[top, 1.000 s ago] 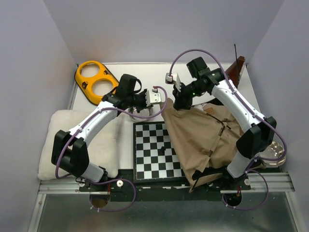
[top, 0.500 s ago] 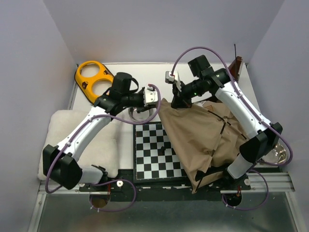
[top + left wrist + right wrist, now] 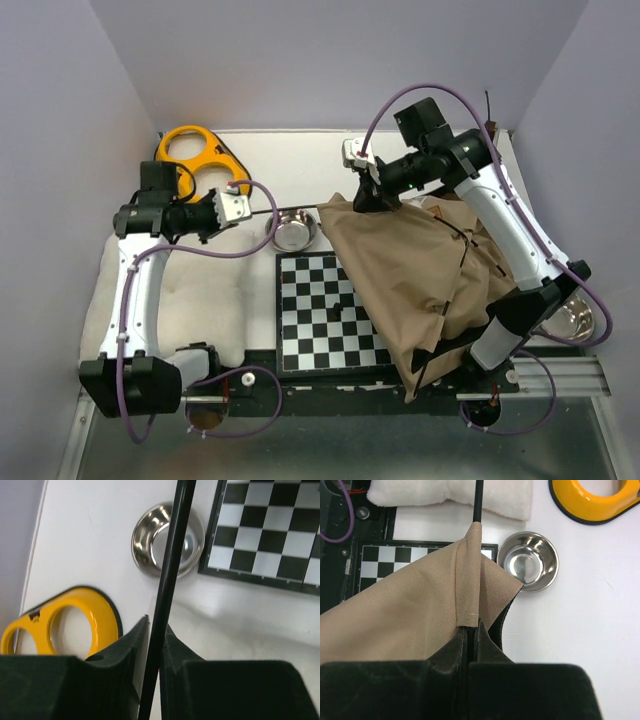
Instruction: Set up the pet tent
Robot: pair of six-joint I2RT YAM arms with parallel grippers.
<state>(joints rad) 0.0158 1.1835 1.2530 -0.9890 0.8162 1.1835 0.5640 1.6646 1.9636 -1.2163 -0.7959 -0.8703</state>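
Top external: right hand (image 3: pixel 359 202) clenched on pet tent (image 3: pixel 420 270) by bowl (image 3: pixel 294 232); left hand (image 3: pixel 244 206) round pole (image 3: pixel 172 545), grip unclear.

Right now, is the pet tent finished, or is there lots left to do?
Not finished. Done: one black pole is threaded into the sleeve of the pet tent. In hand: the right gripper pinches that sleeve, and the pole runs between the fingers of the left gripper; how tightly, I can't tell. Left: the tent lies slumped, partly over the chessboard, so it needs raising.
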